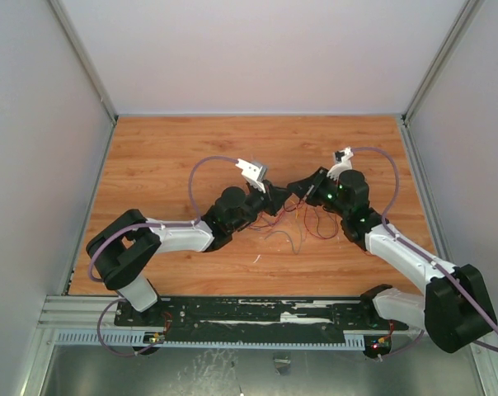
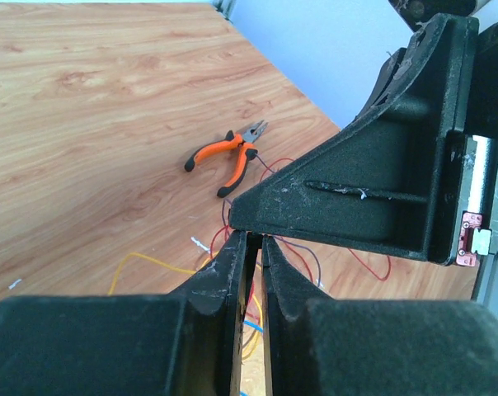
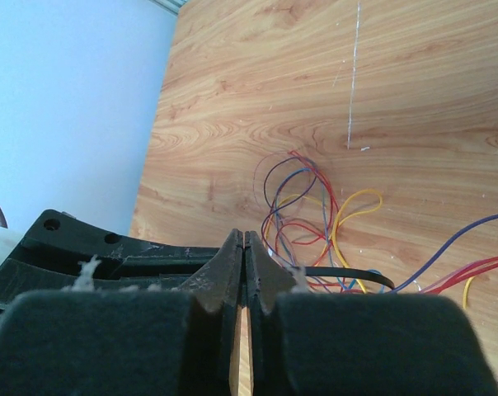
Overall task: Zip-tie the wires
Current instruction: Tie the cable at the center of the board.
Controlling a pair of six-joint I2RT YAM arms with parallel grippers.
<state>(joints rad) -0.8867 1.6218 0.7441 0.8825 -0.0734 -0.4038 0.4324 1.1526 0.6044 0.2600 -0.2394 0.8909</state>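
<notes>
The left hand [image 2: 256, 241] is seen nearly closed, with only a narrow slit between its jaws. Whether anything is caught in that slit cannot be told. Its tips are set close under the right hand [image 3: 245, 238], whose jaws are shut tip to tip. The thin black plastic zip tie [image 3: 348, 273] is seen running out from behind the right hand's fingertips and curving off to that hand's right, just beside the loose tangle of thin red, blue and yellow wires [image 3: 303, 206] — which hand grips it is not shown.

The step is judged to be a handover or re-grip of the strip. For this to be done well, one hand should be held clamped until the other is firmly closed, and the free tail should be aimed around the whole bundle, not through single loops.

Orange-handled pliers [image 2: 228, 157] are seen lying well beyond the left hand on the wooden table [image 2: 84, 124], apart from the work. The crowding of the two hands is judged the main hindrance — the right hides the strip from the left's camera.
</notes>
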